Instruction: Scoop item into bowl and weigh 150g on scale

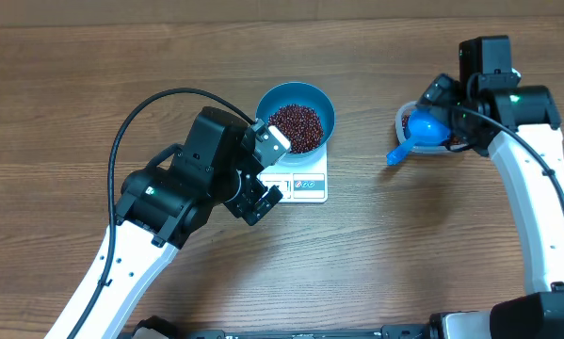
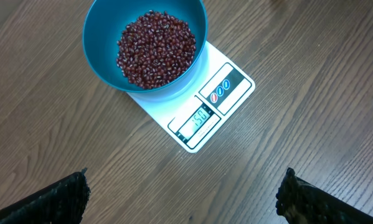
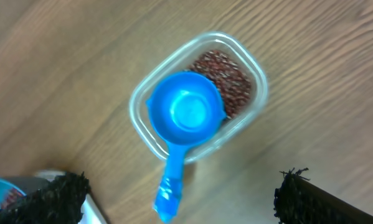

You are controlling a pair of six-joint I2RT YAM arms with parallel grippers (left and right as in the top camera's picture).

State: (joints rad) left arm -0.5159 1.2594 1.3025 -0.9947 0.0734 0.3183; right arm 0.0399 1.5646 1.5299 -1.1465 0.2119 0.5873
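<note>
In the left wrist view, the left gripper (image 2: 185, 200) is closest. Its two dark textured fingertips (image 2: 55, 199) sit at the bottom corners of the frame. They are spread as wide as the view allows and have nothing between them but bare wooden table (image 2: 311, 124).

Above them, toward the upper middle of the frame, the small flat white rectangular kitchen scale (image 2: 164, 112) lies at an angle on the wood. Its pale display (image 2: 198, 118) is lit and appears to read 150, and the three round buttons (image 2: 220, 90) are just above and right of it. The round deep blue plastic bowl (image 2: 99, 53) stands on the far end of the scale, overhanging its upper-left edges. In it is a heap of small dark red-brown beans (image 2: 155, 50) that covers the bottom.

In the right wrist view, the right gripper (image 3: 189, 200) is likewise wide open and grips nothing, its dark fingertips (image 3: 323, 199) at the bottom corners. Below it, near the centre of the frame, a clear rectangular plastic tub (image 3: 136, 118) with rounded corners sits on the table. A small blue handled scoop (image 3: 186, 112) rests in it, cup upward, with its handle sticking out over the lower rim toward the bottom of the frame. More of the same beans fill the tub's upper-right part.

From overhead, the tub lies at the right of the frame, well apart from the scale and bowl at the centre.
</note>
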